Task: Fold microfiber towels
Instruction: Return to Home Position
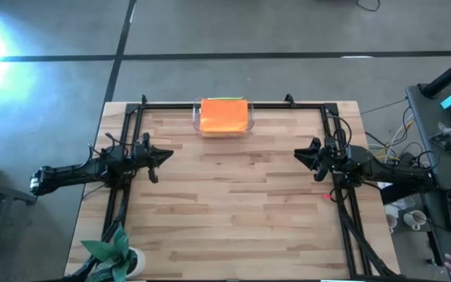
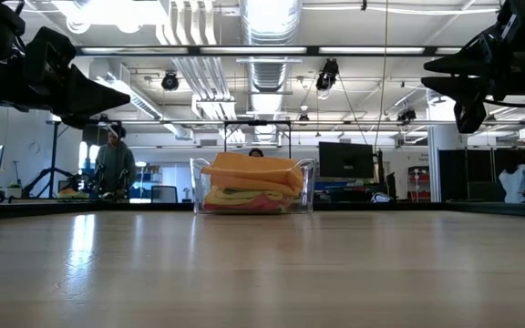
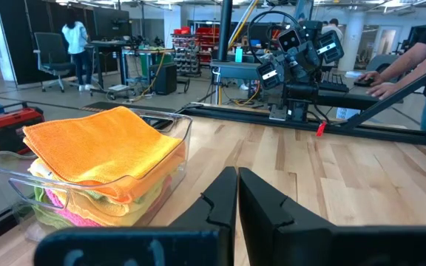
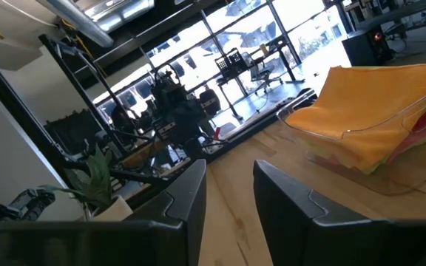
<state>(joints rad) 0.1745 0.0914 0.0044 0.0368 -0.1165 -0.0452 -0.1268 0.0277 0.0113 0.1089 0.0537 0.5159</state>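
- Clear tray sits at the 12 o'clock edge of the tabletop, approx. centred btwn the two arms.
- Microfiber towels are folded and stacked inside the tray.
- Orange towel is on top and covers nearly the whole stack from above.
- A thin lime green towel edge shows at the stack's 12 o'clock side.
- Low view: yellow towel lies under the orange one, w/ pink towel at the bottom. The stack's top rises a little over the tray rim.
- Left gripper is at the 9 o'clock side of the tabletop, tips pointing to 3 o'clock. Low view shows it raised well off the wood.
- Left wrist view: its fingers are clenched together w/ only a hairline seam, gripping no cloth.
- From the left gripper, the towels lie toward approx. 2 o'clock, well apart.
- Right gripper is at the 3 o'clock side, tips pointing to 9 o'clock, also raised.
- Right wrist view: its fingers are released, w/ a clear gap btwn them.
- From the right gripper, the towels lie toward approx. 10 o'clock, well apart.
- The grippers face each other across bare wood, well apart.
- Potted plant stands at the 7 o'clock corner.
- Left wrist view: a person's hand rests on a desk beyond the right arm.
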